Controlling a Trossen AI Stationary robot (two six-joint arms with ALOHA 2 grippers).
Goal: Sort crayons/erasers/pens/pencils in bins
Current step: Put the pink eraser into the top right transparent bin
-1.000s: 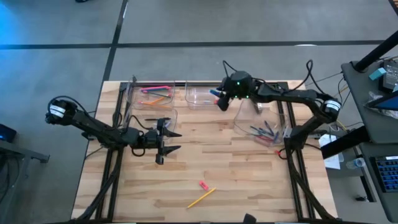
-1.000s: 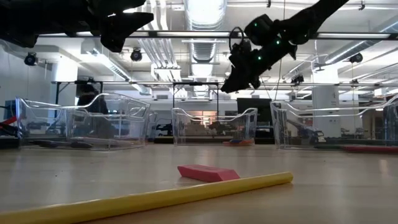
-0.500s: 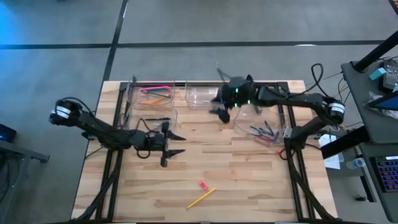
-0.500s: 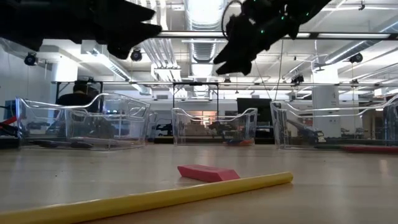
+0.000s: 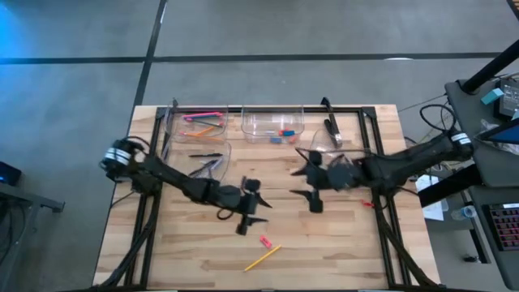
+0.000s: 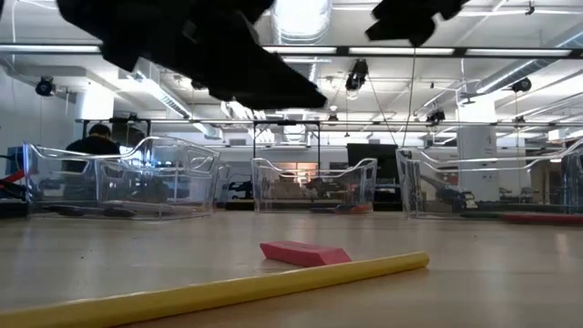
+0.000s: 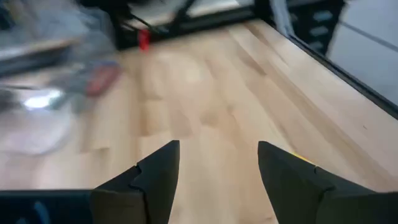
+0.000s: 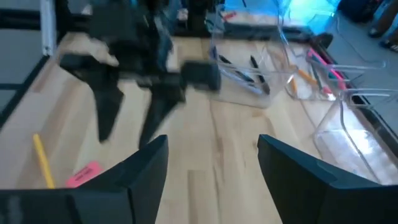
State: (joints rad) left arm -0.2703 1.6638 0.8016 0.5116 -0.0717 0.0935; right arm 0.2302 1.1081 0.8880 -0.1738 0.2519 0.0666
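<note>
Wooden butcher-block table point(image 5: 324, 235) on a black metal frame point(image 5: 148, 219), grey concrete floor point(image 5: 259, 32) around it. Far wall: a seated person point(image 6: 96, 141); ceiling light strips point(image 6: 301, 14) overhead.

right tool point(image 5: 306, 184) off bins, left tool point(image 5: 250, 216) nearer eraser point(image 5: 264, 241)

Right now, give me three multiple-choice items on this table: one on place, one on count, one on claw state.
1. The small pink rectangular eraser lies:
A in a bin
B on the bare wooden table
C in a claw

2. Loose long yellow pencils beside it:
A one
B two
C three

3. The left claw is:
A shut on a pen
B shut, empty
C open, empty

Key: B, it lies on open wood near the front edge; A, a single yellow stick shows; C, the left wrist view shows spread fingers with nothing between.
</note>
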